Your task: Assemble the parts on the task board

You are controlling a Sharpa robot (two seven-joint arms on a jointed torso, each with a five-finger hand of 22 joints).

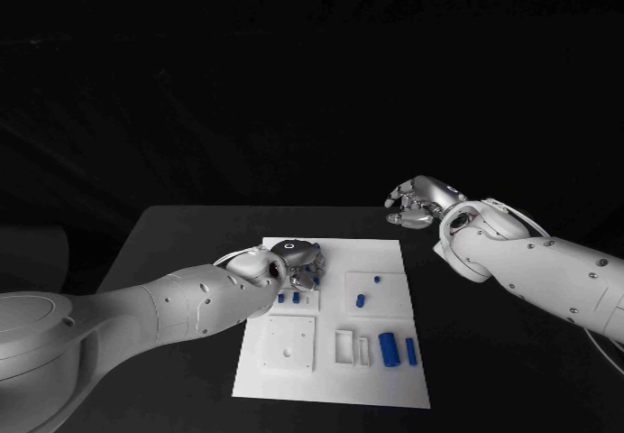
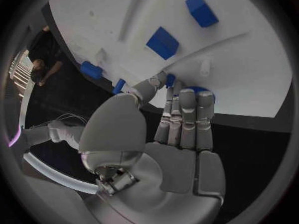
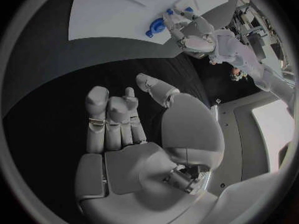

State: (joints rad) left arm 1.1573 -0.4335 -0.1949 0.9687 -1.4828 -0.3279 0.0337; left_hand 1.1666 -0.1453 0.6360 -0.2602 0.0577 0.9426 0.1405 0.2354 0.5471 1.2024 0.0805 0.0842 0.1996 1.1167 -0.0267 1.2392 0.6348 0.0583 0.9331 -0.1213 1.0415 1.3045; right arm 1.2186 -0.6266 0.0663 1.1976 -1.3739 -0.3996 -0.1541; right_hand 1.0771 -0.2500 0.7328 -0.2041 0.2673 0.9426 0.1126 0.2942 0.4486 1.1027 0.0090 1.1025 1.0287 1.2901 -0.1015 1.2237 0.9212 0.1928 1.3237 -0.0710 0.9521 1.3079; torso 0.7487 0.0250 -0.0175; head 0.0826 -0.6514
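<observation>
- My left hand (image 1: 289, 259) is over the far left part of the task board (image 1: 390, 379), fingers lowered together onto a small blue part (image 2: 198, 90) there.
- In the left wrist view my fingertips (image 2: 186, 98) cover most of that part, with the thumb beside them. I cannot tell whether the part is gripped or merely touched, so the state of this hand stays undetermined.
- My right hand (image 1: 418, 203) hangs off the board, above the bare black table (image 1: 169, 234) past its far right corner. Its fingers are curled in and it holds nothing.
- Other blue parts: two small pegs (image 1: 289, 296) just beside my left hand, two small pieces (image 1: 368, 290) in the middle panel, and a large cylinder (image 1: 388, 344) with a slimmer bar (image 1: 411, 351) toward the near right. A white slotted holder (image 1: 353, 346) stands next to the cylinder.
- Assessment: the step in hand appears to be securing the part under my left fingers. Assembly looks barely begun.
- Recommendation: confirm thumb and fingers oppose each other across the part before lifting; lift straight up, so the neighbouring pegs are not knocked.
- Recommendation: hold my right hand away until the left has the part.
</observation>
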